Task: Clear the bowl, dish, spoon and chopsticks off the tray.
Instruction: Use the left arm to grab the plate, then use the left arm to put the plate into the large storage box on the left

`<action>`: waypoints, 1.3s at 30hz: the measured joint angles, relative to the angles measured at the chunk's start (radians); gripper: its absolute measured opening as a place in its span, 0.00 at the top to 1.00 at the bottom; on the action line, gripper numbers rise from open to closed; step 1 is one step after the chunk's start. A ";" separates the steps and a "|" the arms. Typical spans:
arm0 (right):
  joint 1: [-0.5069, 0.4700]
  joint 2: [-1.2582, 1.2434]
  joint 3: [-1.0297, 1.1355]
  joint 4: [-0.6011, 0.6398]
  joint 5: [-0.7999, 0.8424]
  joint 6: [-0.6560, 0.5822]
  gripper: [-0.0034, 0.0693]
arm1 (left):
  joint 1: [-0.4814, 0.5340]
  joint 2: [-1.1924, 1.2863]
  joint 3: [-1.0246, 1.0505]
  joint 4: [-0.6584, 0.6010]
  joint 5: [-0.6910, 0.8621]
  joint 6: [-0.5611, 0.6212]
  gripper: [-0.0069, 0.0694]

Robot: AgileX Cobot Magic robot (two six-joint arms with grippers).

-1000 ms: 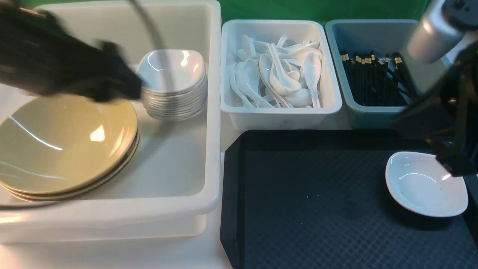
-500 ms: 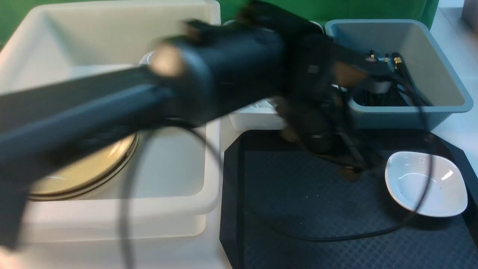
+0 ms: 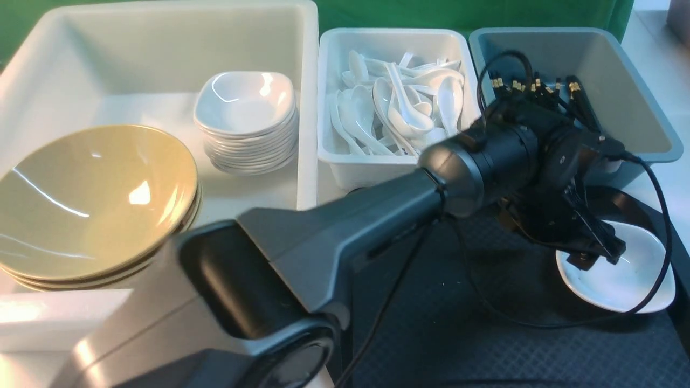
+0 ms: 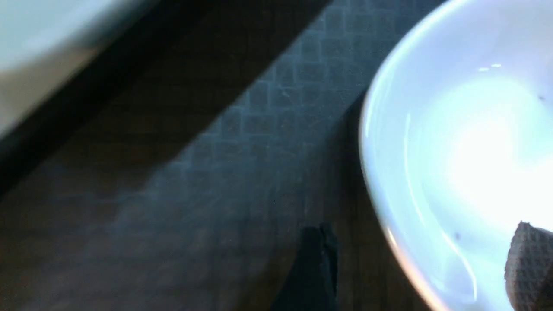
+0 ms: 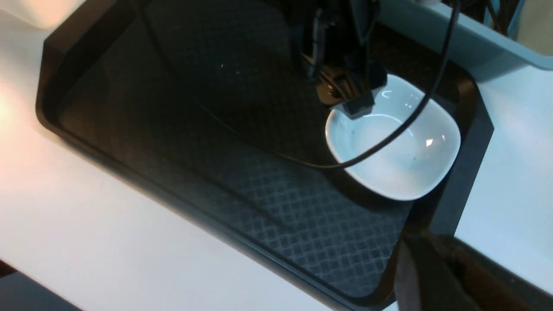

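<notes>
left gripper (image 3: 595, 253): swings over from tub (image 3: 135, 48) to dish (image 3: 630, 283), jaws astride its rim
right gripper (image 5: 421, 259): backs off dish, gone from front view

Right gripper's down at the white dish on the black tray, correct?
No: it's the left gripper at the white dish on the black tray. The front view shows that arm stretched across from the robot's left.

The left arm (image 3: 345, 226) is a long glossy dark grey tube widening into a boxy grey elbow (image 3: 242, 269) with a black recess. Its wrist (image 3: 485, 156) is a rounded black cylinder trailing 1 thin black cable (image 3: 666, 231). The left gripper (image 3: 599, 257) is black, its finger pad (image 4: 529, 263) cross-hatched
</notes>
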 joint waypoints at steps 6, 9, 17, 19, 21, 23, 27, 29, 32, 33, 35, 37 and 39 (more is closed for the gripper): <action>0.000 -0.001 0.028 0.001 0.000 -0.014 0.89 | -0.015 0.075 -0.064 -0.009 -0.017 -0.005 0.54; 0.000 -0.001 0.031 0.001 -0.001 -0.015 0.89 | -0.015 0.078 -0.069 -0.044 -0.030 -0.013 0.78; 0.000 -0.001 0.033 0.016 -0.012 -0.037 0.89 | 0.001 0.004 -0.182 -0.009 0.181 0.039 0.91; 0.000 0.015 0.017 0.045 -0.030 -0.051 0.89 | 0.020 -0.043 -0.217 0.042 0.243 0.064 0.91; 0.000 0.053 -0.017 0.099 -0.065 -0.099 0.89 | 0.050 -0.135 -0.254 0.109 0.296 0.088 0.91; 0.000 0.095 -0.042 0.156 -0.093 -0.142 0.89 | 0.073 -0.205 -0.263 0.144 0.307 0.100 0.91; 0.000 0.253 -0.107 0.346 -0.197 -0.289 0.89 | 0.153 -0.407 -0.229 0.182 0.312 0.097 0.91; 0.000 0.326 -0.128 0.427 -0.231 -0.357 0.89 | 0.201 -0.498 -0.147 0.189 0.314 0.095 0.91; 0.000 0.411 -0.157 0.532 -0.248 -0.435 0.89 | 0.267 -0.599 0.024 0.192 0.317 0.088 0.91; 0.000 0.446 -0.163 0.564 -0.252 -0.464 0.89 | 0.309 -0.657 0.134 0.192 0.320 0.088 0.91; 0.000 0.477 -0.165 0.581 -0.260 -0.487 0.89 | 0.365 -0.723 0.264 0.191 0.321 0.088 0.91; 0.000 0.509 -0.165 0.586 -0.268 -0.497 0.89 | 0.455 -0.806 0.419 0.185 0.297 0.088 0.91; 0.000 0.543 -0.165 0.587 -0.282 -0.508 0.89 | 0.579 -0.895 0.578 0.148 0.196 0.088 0.91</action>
